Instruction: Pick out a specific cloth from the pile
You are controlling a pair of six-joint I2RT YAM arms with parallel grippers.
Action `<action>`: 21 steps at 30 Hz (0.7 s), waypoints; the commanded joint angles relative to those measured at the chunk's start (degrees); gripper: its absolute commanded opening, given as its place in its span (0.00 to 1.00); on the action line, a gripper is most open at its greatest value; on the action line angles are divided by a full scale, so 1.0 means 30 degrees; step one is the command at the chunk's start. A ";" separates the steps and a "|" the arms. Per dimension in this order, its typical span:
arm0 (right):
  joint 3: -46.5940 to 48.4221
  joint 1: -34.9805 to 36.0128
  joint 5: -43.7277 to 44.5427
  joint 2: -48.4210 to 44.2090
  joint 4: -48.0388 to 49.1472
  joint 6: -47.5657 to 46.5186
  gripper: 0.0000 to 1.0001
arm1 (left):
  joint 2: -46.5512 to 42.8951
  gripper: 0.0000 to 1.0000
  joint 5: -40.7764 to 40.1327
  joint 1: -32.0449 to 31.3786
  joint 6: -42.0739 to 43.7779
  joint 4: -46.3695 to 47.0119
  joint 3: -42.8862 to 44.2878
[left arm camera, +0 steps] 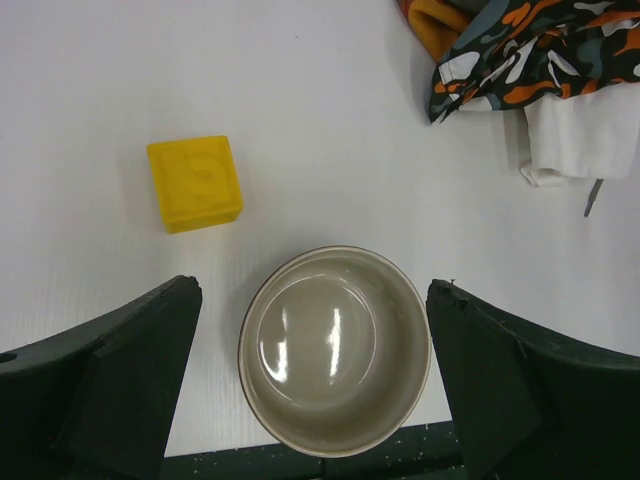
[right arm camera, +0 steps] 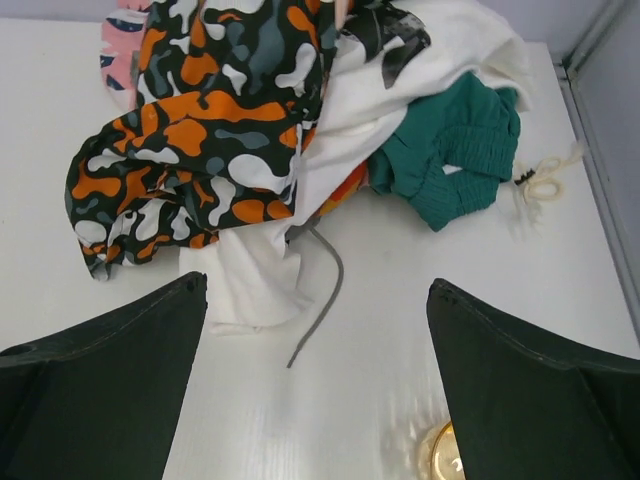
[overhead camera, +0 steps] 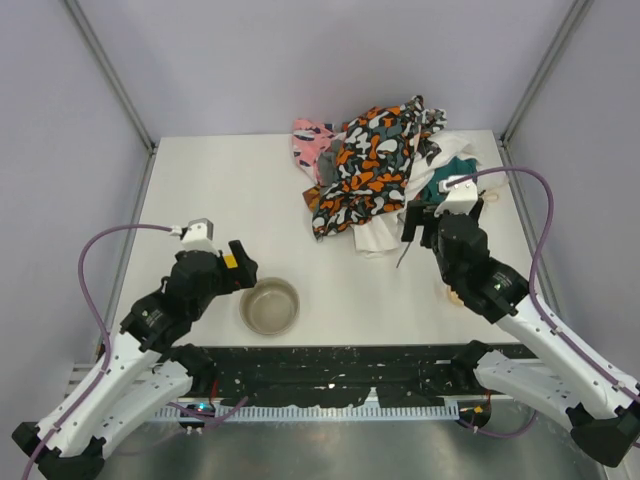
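Seen from above, the pile (overhead camera: pixel 375 165) of mixed fabrics sits at about 1 o'clock on the white table (overhead camera: pixel 220 190). The right gripper (overhead camera: pixel 422 215) is poised at the pile's near edge with its jaws spread wide and nothing between them. The left gripper (overhead camera: pixel 245 268), equally wide and empty, hangs at 7 o'clock beside a glazed bowl (overhead camera: pixel 285 290). The left wrist camera looks straight down into that empty bowl, with a yellow block (left arm camera: pixel 195 183) at 10 o'clock and a corner of the pile at 1 o'clock, so this arm is well apart from the work. From the right wrist, the orange-black-white patterned cloth (right arm camera: pixel 200 150) fills 10 to 12 o'clock, a teal cloth (right arm camera: pixel 450 150) lies at 2 o'clock and a white cloth (right arm camera: pixel 250 275) spills toward centre. The grey cloth itself is partly in view at the pile's left side, beside the patterned cloth. A grey cord (right arm camera: pixel 325 290), trailing out between the fingers, lies away from it. To do the step well, the right arm should probably reach over to the pile's left side and close on grey fabric rather than on the thin cord. It should then lift slowly so the patterned and white pieces slide off instead of riding along.
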 commanded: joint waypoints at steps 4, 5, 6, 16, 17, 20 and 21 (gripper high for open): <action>-0.0576 -0.0038 -0.7621 0.0184 0.5174 -1.0047 0.95 | 0.0292 1.00 -0.0435 0.0043 0.0106 0.0827 0.0729; 0.0297 -0.0009 -0.9077 0.0740 0.4448 -1.2461 0.95 | 0.0321 1.00 -0.0523 0.0043 0.0106 0.0858 0.0728; 0.0769 -0.0038 -0.9875 0.1935 0.2933 -1.3703 0.95 | 0.0379 1.00 -0.0524 0.0043 0.0135 0.0800 0.0786; 1.0109 -0.1327 -1.2702 1.2686 -0.6950 -2.7480 0.95 | 0.2076 1.00 -0.0964 0.0043 0.0544 0.0686 0.1283; 1.0468 -0.1356 -1.1796 1.3221 -0.7391 -2.7833 0.95 | 0.2311 1.00 -0.1225 0.0043 0.0575 0.0508 0.1430; 0.9454 -0.1444 -1.0357 1.4690 -0.6636 -2.9528 0.95 | 0.3102 1.00 -0.1609 0.0159 0.0604 0.0973 0.1431; 0.9040 -0.1676 -1.0352 1.5068 -0.5879 -3.0000 0.95 | 0.3423 1.00 -0.1318 0.0247 0.0749 0.1294 0.1489</action>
